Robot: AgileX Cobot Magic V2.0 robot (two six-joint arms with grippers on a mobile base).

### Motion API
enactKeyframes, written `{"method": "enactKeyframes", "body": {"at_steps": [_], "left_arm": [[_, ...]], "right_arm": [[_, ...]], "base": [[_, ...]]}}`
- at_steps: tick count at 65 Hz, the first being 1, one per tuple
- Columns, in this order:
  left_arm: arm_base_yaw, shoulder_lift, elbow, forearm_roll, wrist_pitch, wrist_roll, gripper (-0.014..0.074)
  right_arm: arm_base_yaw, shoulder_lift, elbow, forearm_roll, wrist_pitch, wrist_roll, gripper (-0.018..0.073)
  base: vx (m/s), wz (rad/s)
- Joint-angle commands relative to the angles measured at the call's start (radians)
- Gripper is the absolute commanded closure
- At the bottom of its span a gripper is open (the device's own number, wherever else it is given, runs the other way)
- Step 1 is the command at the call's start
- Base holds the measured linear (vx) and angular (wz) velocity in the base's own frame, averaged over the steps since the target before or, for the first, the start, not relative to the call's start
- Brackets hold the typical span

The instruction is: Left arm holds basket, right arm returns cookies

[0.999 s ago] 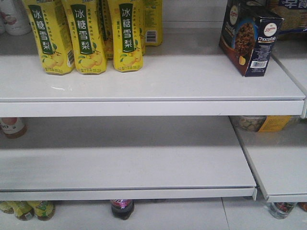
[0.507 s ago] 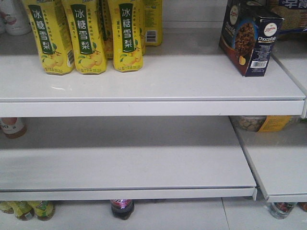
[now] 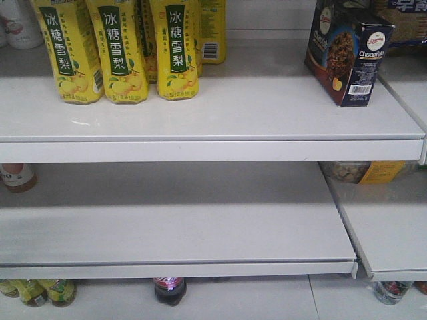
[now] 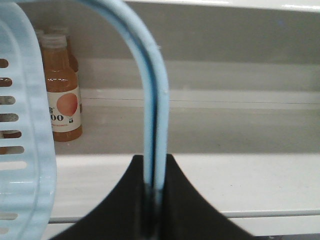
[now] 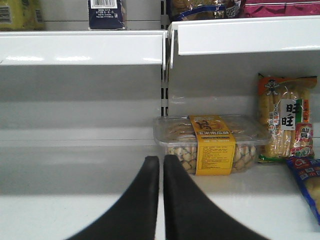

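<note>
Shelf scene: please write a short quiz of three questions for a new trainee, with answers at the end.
1. True or false: the cookies stand on the top shelf, to the right of the yellow bottles.
2. What does the left gripper hold?
A. an orange drink bottle
B. the basket handle
C. nothing
3. Fill in: the right gripper is ____, with nothing between its fingers, in front of a clear biscuit pack.

Key: 1 true; 2 B; 3 shut.
</note>
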State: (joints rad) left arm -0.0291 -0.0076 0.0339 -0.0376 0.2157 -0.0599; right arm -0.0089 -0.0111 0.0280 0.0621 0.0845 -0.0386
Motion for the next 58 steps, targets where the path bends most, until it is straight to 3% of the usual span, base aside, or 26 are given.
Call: {"method": "enactKeyframes", "body": {"at_steps": [1,58], "left_arm": [[0.0,-0.017,-0.03,0.011,-0.1,0.014,0.0599],[0.0,-0.017,-0.03,0.011,-0.1,0.014,0.0599]], "right_arm": [[0.0,-0.013,0.018,-0.01,-0.07,-0.01,0.057],[0.0,-0.013,0.018,-0.01,-0.07,-0.01,0.057]], "base": [[0.0,0.0],[0.0,0.0]]}}
